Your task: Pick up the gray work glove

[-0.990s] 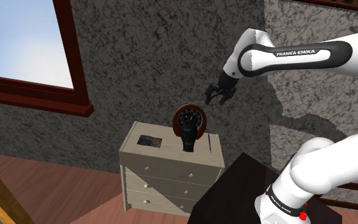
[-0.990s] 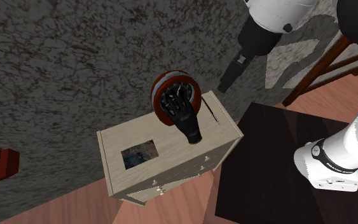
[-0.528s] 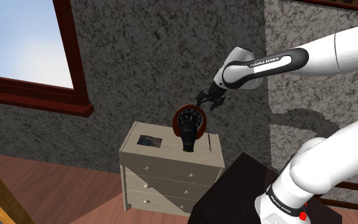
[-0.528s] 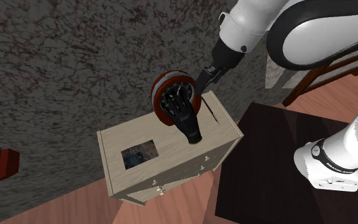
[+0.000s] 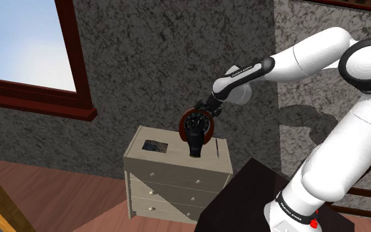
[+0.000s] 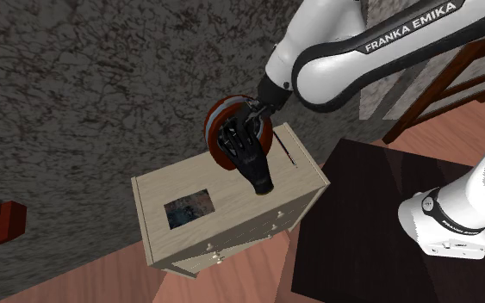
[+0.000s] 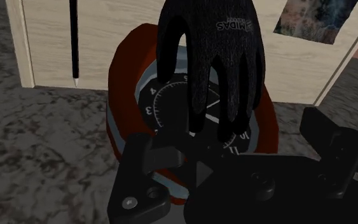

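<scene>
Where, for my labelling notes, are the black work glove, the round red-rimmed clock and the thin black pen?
Black work glove (image 7: 212, 57): wrist view, middle of the hand part.
Round red-rimmed clock (image 7: 121, 76): wrist view, red rim.
Thin black pen (image 7: 74, 38): wrist view, mid-shaft.

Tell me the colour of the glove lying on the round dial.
Black; the wrist view shows the glove best.
</scene>
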